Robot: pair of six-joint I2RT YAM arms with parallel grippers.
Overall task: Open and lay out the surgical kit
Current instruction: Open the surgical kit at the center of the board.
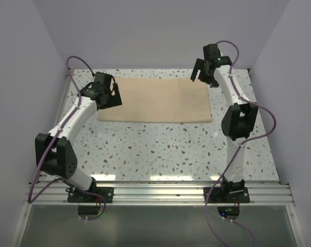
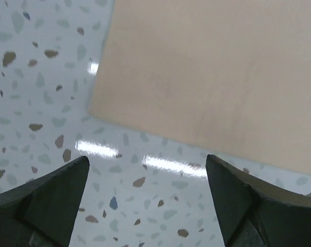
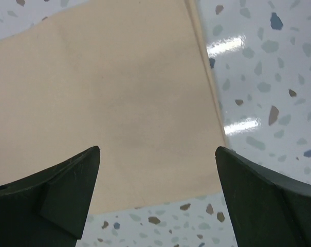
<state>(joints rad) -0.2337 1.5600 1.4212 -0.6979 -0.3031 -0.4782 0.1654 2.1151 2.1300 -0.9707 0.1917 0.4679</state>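
You have one beige cloth wrap (image 1: 158,100) in view, lying flat and folded shut as a wide rectangle on the speckled white surface (image 1: 170,149). It is the one part of the surgical kit that shows.

Two arms reach toward the wrap, one at each end, each with one gripper.

Your left gripper (image 1: 113,95) hangs at the wrap's left end. Seen from the left wrist, its two fingers stand wide apart with nothing between them (image 2: 147,159), over bare surface just off a corner of the wrap (image 2: 212,77).

Your right gripper (image 1: 204,80) hangs at the wrap's far right corner. Seen from the right wrist, its two fingers are also spread wide and hold nothing (image 3: 158,149), above the wrap (image 3: 109,103) near its edge.
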